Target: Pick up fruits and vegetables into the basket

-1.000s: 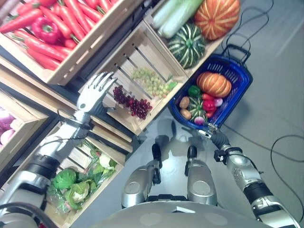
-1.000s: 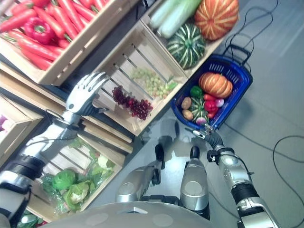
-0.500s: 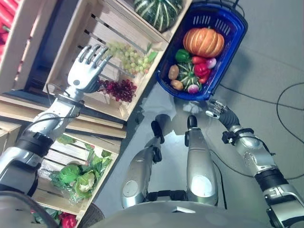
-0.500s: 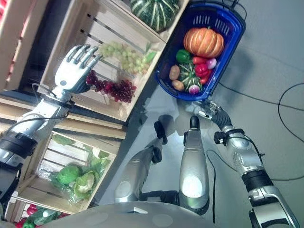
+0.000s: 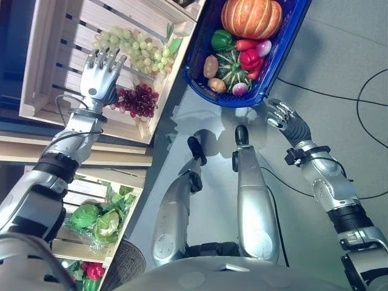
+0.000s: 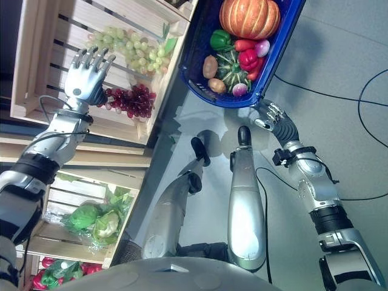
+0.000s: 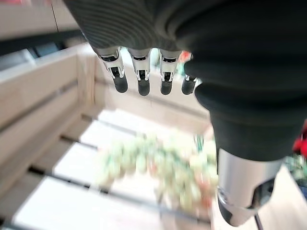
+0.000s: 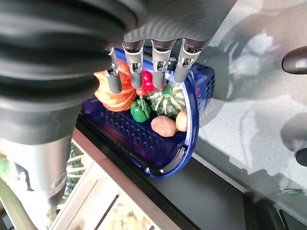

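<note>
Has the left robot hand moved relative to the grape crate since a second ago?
Yes. The left robot hand went down beside the red grapes.

Blue basket (image 5: 279,54) holds pumpkin (image 5: 251,17), peppers; grapes (image 5: 138,100) in crate (image 5: 48,66).

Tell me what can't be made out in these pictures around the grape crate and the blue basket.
- Red grapes: partly behind the left robot hand in the eye views, so contact cannot be told.
- Green grapes: blurred in the left wrist view.
- Blue basket: far end and handle cut off by the top edge in the eye views.
- Orange pumpkin: partly behind the right robot hand fingers in the right wrist view.
</note>
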You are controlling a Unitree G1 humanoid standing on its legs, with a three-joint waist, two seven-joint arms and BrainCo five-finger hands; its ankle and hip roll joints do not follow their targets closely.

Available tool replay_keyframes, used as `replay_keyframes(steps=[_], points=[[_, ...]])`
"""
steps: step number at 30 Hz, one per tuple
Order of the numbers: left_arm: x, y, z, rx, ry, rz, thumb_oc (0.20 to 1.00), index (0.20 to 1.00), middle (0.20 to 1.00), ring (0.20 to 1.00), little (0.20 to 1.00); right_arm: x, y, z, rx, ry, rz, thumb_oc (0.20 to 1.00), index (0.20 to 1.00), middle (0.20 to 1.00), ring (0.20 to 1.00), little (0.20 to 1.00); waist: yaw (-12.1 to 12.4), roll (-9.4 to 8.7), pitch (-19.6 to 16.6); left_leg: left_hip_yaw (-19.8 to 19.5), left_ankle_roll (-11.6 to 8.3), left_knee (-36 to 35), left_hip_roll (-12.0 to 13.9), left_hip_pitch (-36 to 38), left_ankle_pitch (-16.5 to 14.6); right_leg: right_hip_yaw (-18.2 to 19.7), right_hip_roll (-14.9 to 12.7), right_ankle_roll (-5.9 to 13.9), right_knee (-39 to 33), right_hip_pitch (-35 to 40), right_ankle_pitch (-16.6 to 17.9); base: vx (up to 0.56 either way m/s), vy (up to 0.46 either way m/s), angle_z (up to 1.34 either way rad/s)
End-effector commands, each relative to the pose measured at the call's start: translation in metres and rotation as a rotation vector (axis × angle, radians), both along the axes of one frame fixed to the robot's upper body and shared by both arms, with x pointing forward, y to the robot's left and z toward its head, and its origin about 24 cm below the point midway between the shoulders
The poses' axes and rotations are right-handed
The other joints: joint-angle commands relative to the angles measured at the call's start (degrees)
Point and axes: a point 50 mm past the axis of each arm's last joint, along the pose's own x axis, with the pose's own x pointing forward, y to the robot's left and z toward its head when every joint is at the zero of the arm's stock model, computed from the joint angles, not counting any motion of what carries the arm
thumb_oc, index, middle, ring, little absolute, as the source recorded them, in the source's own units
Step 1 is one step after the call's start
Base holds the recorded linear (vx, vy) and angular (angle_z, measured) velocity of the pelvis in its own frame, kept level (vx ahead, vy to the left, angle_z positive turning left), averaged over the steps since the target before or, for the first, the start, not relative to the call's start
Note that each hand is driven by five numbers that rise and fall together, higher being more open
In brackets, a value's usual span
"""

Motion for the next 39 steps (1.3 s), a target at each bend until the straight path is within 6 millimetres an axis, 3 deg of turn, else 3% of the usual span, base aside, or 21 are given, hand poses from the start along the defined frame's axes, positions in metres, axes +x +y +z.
replay_keyframes(steps=[1, 14, 33, 39], points=[[-0.005, 0.031, 0.004, -0.033, -0.007, 0.164, 1.0, 1.0, 1.0, 1.0, 1.0, -0.005, 0.003, 0.023, 0.076, -0.123, 0.01, 1.0, 1.0, 1.0, 1.0, 1.0, -2.5, -0.24, 0.24, 1.35, -1.25, 11.34, 0.12, -3.88, -8.79, -0.5, 2.66, 3.49, -1.87, -0.15, -0.2, 0.02, 0.032, -0.11], [-0.008, 0.056, -0.008, -0.112, 0.079, 0.353, 1.0, 1.0, 1.0, 1.0, 1.0, -0.002, 0.003, 0.037, 0.112, -0.177, 0.0, 1.0, 1.0, 1.0, 1.0, 1.0, -2.29, -0.81, 0.24, 1.21, -0.89, 14.25, 0.65, -10.2, -9.22, 0.27, 3.11, 3.56, -0.06, -6.11, 0.41, 0.0, 0.014, -0.01], [-0.006, 0.071, 0.013, 0.169, 0.031, 0.544, 1.0, 1.0, 1.0, 1.0, 1.0, 0.003, 0.006, 0.056, 0.125, -0.251, -0.002, 1.0, 1.0, 1.0, 1.0, 1.0, -2.69, -1.9, 0.24, 1.09, -0.43, 19.67, 1.76, -17.73, -10.93, 1.77, 3.68, 3.71, 3.79, -13.2, 0.74, 0.02, 0.019, -0.01], [-0.007, 0.079, 0.015, 0.178, 0.043, 0.609, 1.0, 1.0, 1.0, 1.0, 1.0, 0.004, 0.007, 0.062, 0.134, -0.286, 0.0, 1.0, 1.0, 1.0, 1.0, 1.0, -2.91, -2.29, 0.24, 0.82, -0.43, 21.85, 2.22, -21.01, -11.48, 2.43, 4.17, 3.78, 5.48, -16.15, 0.88, 0.03, 0.021, -0.03]])
